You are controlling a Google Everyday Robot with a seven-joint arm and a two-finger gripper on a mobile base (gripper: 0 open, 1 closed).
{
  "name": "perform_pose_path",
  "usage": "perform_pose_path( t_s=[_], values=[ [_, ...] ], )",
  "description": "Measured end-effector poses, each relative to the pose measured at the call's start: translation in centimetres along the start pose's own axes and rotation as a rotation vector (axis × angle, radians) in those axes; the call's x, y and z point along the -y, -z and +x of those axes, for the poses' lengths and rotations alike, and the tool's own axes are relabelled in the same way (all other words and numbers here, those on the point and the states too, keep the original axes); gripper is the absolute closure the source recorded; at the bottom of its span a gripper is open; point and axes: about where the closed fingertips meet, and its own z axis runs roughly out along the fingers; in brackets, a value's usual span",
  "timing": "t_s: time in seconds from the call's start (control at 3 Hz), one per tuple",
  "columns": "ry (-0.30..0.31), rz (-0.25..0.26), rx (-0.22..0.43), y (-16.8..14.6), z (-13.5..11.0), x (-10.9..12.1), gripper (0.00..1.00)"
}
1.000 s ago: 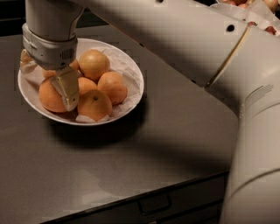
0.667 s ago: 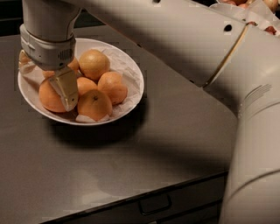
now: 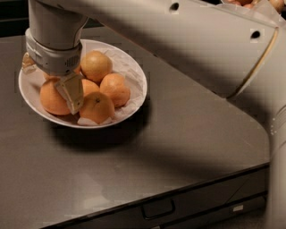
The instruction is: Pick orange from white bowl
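The white bowl [image 3: 135, 77] with its crumpled paper lining stands at the back left of the dark table and holds several oranges. The largest, deep orange one [image 3: 50, 101] lies at the bowl's left side. My gripper [image 3: 62, 89] reaches down into the bowl from above and sits right at this orange, against its upper right side. The wrist hides the orange's top and the back left of the bowl. Other oranges lie at the back [image 3: 96, 65], right [image 3: 115, 88] and front [image 3: 97, 107].
My big white arm [image 3: 201, 49] crosses the upper right of the view above the table. Another bowl [image 3: 250, 3] shows at the top right edge. The table's front edge has a drawer handle [image 3: 156, 208] below it.
The gripper has shifted slightly to the right over the bowl. The oranges and the bowl have not moved.
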Motion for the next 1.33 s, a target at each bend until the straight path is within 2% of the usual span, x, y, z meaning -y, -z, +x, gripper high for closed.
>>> perform_pose_path(
  t_s=[0.33,1.0,1.33],
  values=[
    [0.035,0.028,-0.012,-1.24,0.62,0.13,0.16],
    [0.039,0.016,0.002,-1.87,0.78,0.06,0.18],
    [0.043,0.011,0.010,-1.90,0.69,0.09,0.37]
  ],
)
